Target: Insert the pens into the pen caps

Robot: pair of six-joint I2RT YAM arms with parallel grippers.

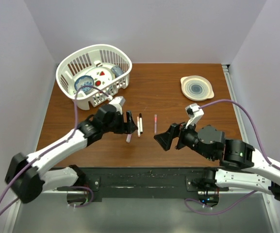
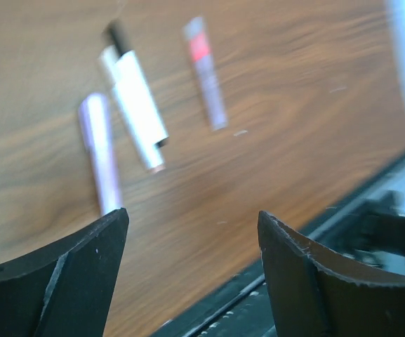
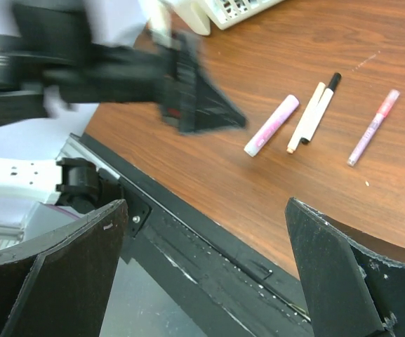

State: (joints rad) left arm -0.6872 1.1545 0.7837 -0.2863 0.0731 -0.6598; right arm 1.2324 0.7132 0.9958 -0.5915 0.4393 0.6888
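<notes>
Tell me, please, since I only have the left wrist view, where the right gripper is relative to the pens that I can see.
Observer: The right gripper is on the right side of the pens, apart from them, with its jaws open and pointing toward the slim pink pen.
Operator: Thank you. Is anything farther back on the left?
Observer: A white basket holding dishes stands at the far left.
Operator: And at the far right?
Observer: A pale plate lies there by itself.

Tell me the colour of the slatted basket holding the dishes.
The basket is white; the top external view shows it best.
</notes>
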